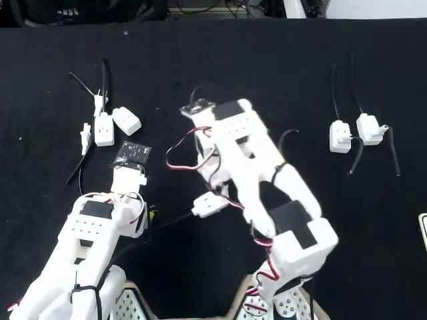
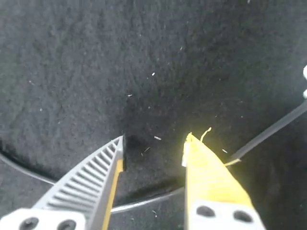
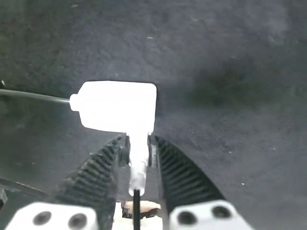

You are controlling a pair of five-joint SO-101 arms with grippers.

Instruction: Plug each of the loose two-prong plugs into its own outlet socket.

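Observation:
My right gripper (image 3: 138, 141) is shut on the thin white neck of a two-prong plug (image 3: 139, 167). The plug's black cable runs back toward the camera. Its front end meets a white outlet socket block (image 3: 117, 105), which has its own cable leaving sideways; the prongs are hidden. In the high view this pair (image 1: 210, 204) lies near the middle of the black mat under the right gripper (image 1: 215, 199). My left gripper (image 2: 153, 143) is open just above bare mat and holds nothing. It hangs at the left (image 1: 151, 217), beside the socket's cable (image 2: 268, 136).
At the back left lie two white socket blocks (image 1: 103, 128) (image 1: 127, 120) and a small loose plug (image 1: 85, 137). Two more socket blocks (image 1: 340, 137) (image 1: 369, 128) with black cables sit at the back right. Red and black arm wires loop near the centre.

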